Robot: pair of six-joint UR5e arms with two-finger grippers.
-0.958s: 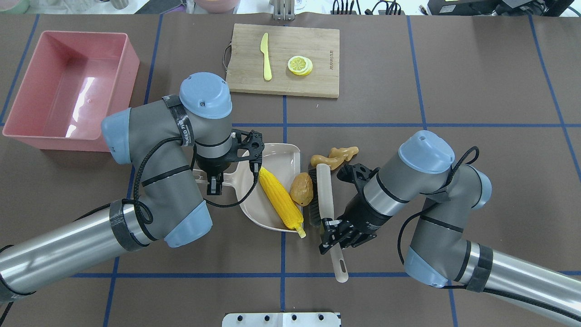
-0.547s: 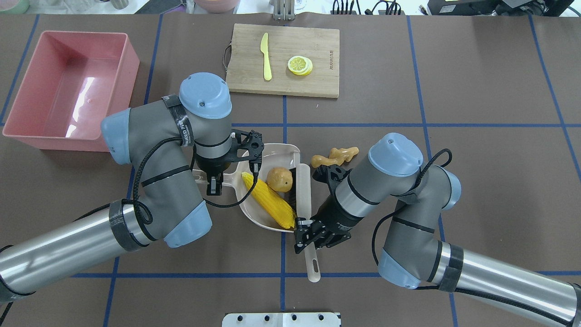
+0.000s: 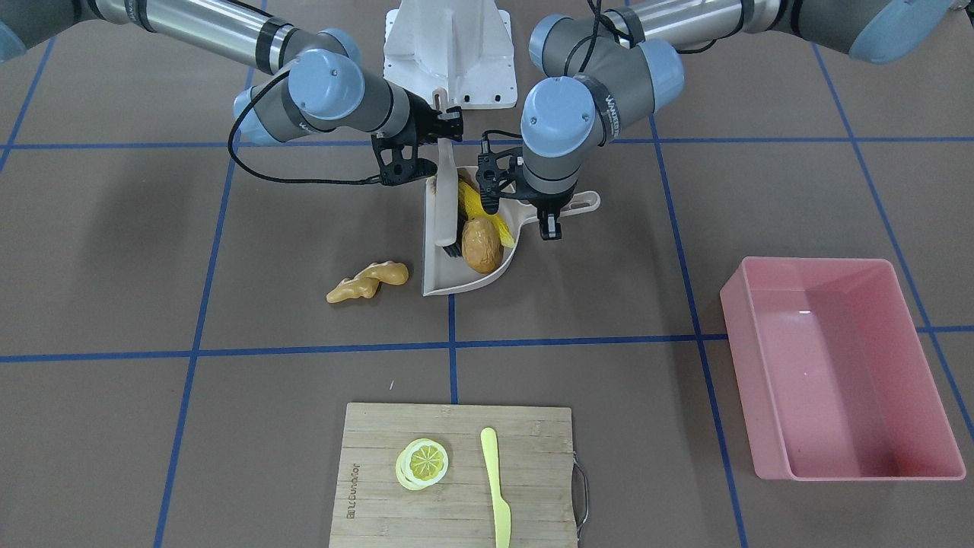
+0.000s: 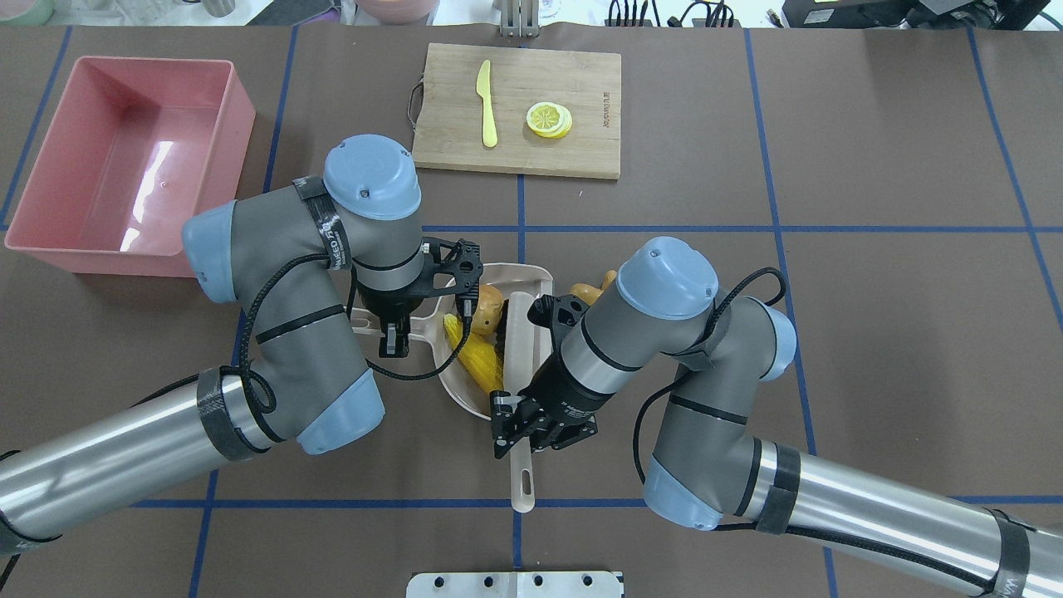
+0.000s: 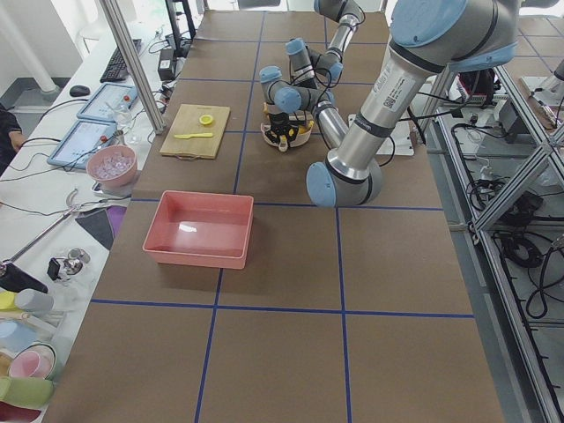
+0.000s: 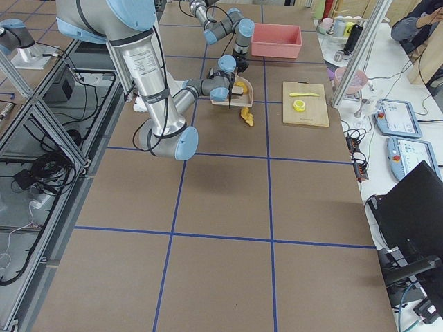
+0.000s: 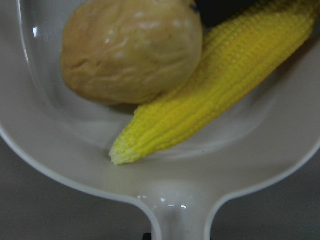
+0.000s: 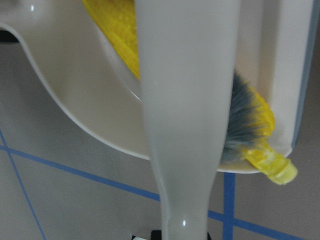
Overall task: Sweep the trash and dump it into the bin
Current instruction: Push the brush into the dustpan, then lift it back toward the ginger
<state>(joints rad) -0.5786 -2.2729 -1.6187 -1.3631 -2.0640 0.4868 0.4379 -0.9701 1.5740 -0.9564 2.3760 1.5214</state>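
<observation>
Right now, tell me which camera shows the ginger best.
Exterior front-facing: the ginger lies fully exposed beside the dustpan. Overhead, the right arm hides most of it; exterior right shows it tiny; wrist cameras miss it.

The right arm [image 4: 664, 286], with the brush [image 4: 521, 328] clamped in its jaws, has travelled toward the robot's left across the bench [image 4: 872, 332]. The brush head has moved from outside the mouth of the dustpan [image 4: 538, 274] to a position over the pan floor. The potato [image 4: 487, 306] has gone from the bench at the pan mouth to the inside of the pan, the corn [image 4: 473, 359] has shifted deeper toward the handle end, and in the overhead view the arm now covers most of the ginger [image 3: 367, 281].
</observation>
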